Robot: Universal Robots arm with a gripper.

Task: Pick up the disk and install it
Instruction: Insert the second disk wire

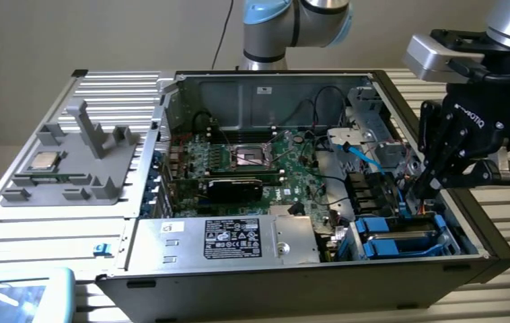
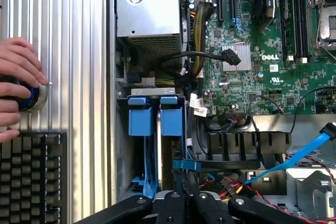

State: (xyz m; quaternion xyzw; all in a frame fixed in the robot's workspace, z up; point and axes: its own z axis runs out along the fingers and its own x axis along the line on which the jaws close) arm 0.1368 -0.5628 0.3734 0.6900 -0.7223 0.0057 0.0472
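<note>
The disk [image 1: 397,237] sits edge-up in its bright blue frame, in the drive bay at the near corner of the open computer case on the exterior view's right. In the wrist view its blue frame [image 2: 157,120] shows as two blue panels with a silver edge between them. My gripper [image 1: 414,195] hangs over the bay's far end, just above the case rim. Its black fingers [image 2: 178,203] are shut together right by a small blue bar [image 2: 186,164] beyond the disk's end. I cannot tell whether they pinch anything.
The green motherboard [image 1: 255,161] fills the case middle, and a silver box with a black label [image 1: 228,239] lies at its near side. A blue cable [image 2: 294,156] runs beside the bay. A processor chip [image 1: 44,160] rests on a grey fixture. A hand [image 2: 18,85] holds a knob above a keyboard [image 2: 31,177].
</note>
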